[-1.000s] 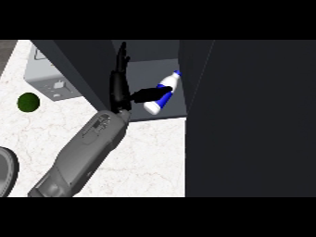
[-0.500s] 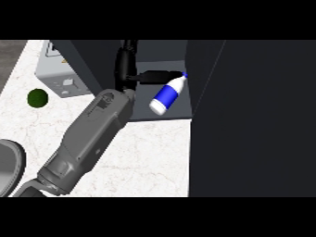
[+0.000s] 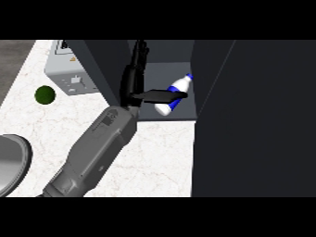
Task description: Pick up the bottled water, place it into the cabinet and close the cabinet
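1. One grey forearm is rising from the lower left of the head view, its black left hand (image 3: 135, 78) reaching into the open cabinet (image 3: 164, 55).
2. Its fingers are stretching straight up along the cabinet's left wall while the thumb is jutting right across the bottled water (image 3: 174, 95), touching it.
3. Lying tilted inside the cabinet is the white-and-blue bottle, beside the dark door (image 3: 263, 115).
4. Sitting on the marble counter (image 3: 153, 152) are a green ball (image 3: 45, 94) and a grey appliance (image 3: 68, 69).
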### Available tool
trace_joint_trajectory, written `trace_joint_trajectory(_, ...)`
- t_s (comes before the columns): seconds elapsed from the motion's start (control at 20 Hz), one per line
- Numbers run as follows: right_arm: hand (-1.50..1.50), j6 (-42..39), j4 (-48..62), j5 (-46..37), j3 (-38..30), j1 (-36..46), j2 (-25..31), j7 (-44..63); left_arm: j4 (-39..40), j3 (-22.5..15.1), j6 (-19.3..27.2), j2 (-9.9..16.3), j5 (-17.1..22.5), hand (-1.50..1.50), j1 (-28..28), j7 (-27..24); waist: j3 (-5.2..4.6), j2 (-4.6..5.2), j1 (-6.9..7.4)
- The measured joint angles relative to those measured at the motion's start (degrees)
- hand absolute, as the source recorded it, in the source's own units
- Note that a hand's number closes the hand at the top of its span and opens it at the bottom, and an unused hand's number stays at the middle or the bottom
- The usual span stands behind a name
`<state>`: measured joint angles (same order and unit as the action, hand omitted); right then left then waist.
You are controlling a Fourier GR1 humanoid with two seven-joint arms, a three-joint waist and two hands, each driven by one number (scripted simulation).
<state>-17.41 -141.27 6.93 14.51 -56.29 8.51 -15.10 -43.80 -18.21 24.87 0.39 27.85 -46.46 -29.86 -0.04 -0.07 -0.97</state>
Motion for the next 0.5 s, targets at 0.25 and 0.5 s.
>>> trace_joint_trajectory(0.25,-1.50,0.44,-0.13,-0.35,0.06,0.02,-0.04,0.33,-8.98,-4.20,-3.91,-0.09,2.64,-1.50,7.57,-0.11,0.00,-0.20,0.56)
trace_joint_trajectory(0.5,-1.50,1.07,0.03,-0.87,0.59,0.38,-0.51,0.81,-17.24,-6.57,-7.40,0.05,2.33,-1.50,14.28,-0.10,0.01,-0.21,0.79)
